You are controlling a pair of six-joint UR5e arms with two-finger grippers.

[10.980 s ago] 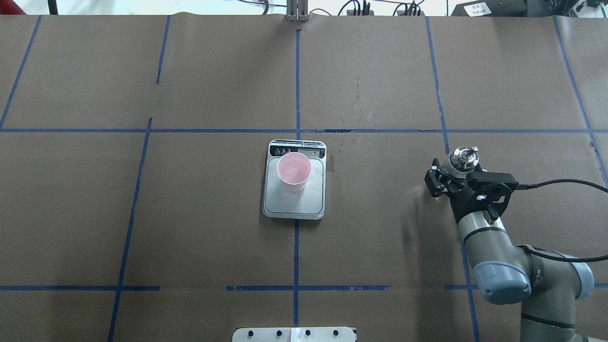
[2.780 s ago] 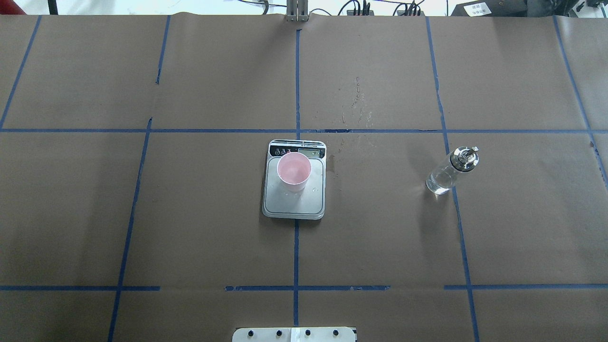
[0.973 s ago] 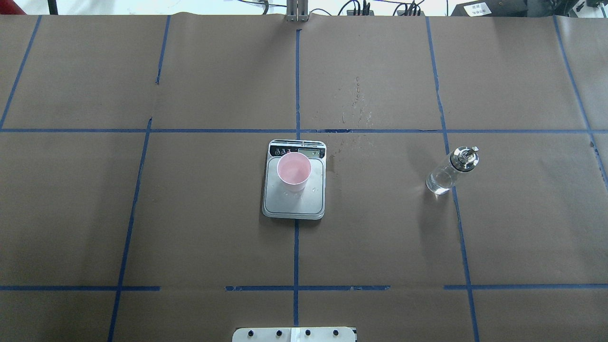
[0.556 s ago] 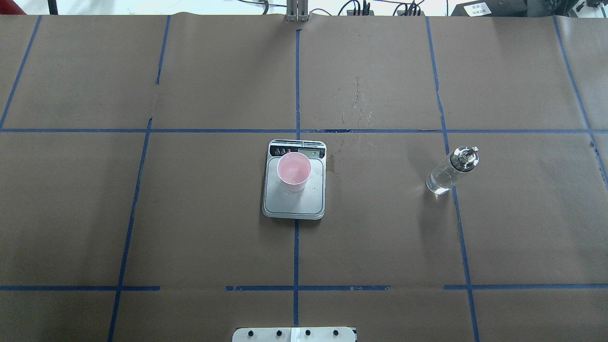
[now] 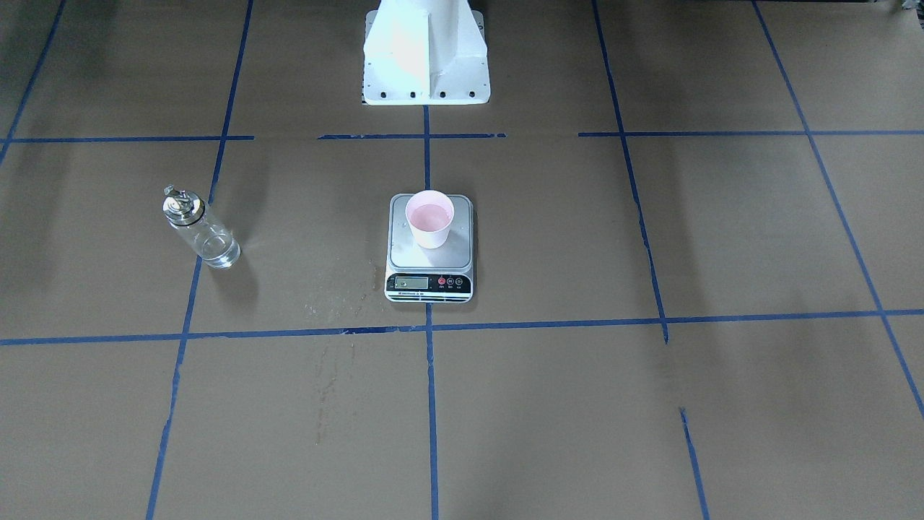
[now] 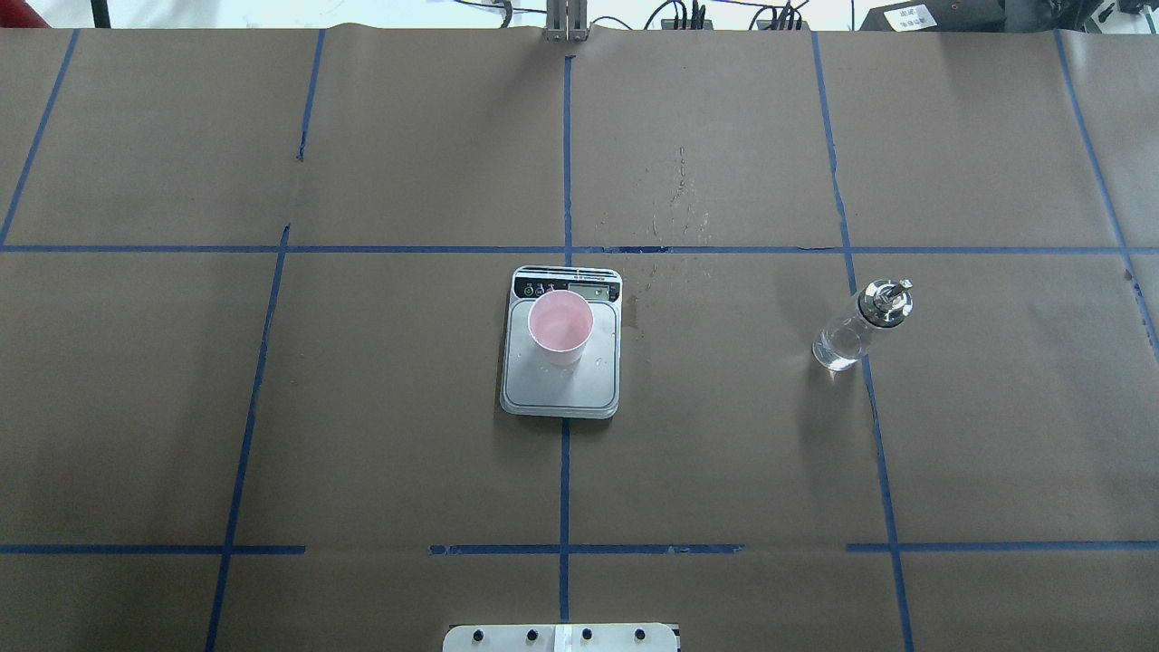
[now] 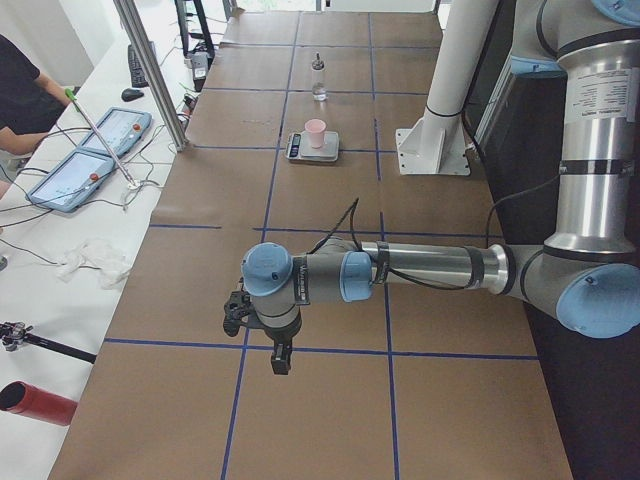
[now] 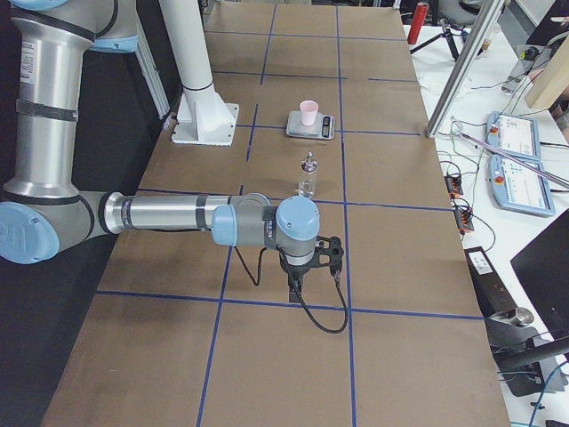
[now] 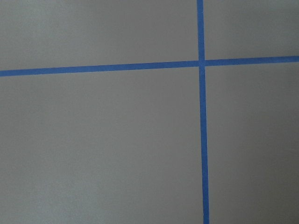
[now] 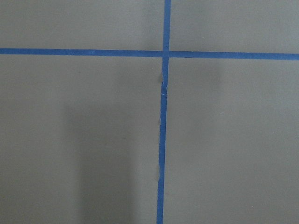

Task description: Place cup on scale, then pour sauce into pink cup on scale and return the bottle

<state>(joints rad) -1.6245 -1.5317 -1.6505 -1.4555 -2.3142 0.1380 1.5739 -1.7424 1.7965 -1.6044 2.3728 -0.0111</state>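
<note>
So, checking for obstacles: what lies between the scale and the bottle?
Overhead view: only brown paper, with faint spill marks beside the scale, up to the bottle.

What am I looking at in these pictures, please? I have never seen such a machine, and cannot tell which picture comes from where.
This is a robot with two jointed arms at a table covered in brown paper with blue tape lines. Two pictures look down on the table: one from behind the robot, one facing it. Two come from the table's ends; the near arm is the left arm in one, the right arm in the other. Two come from wrist cameras and show only paper and tape. In the middle a pink cup stands on a small scale. A clear bottle stands upright, to the robot's right. The left tool and the right tool hang over bare paper, far from these things; open or shut, I cannot tell.
</note>
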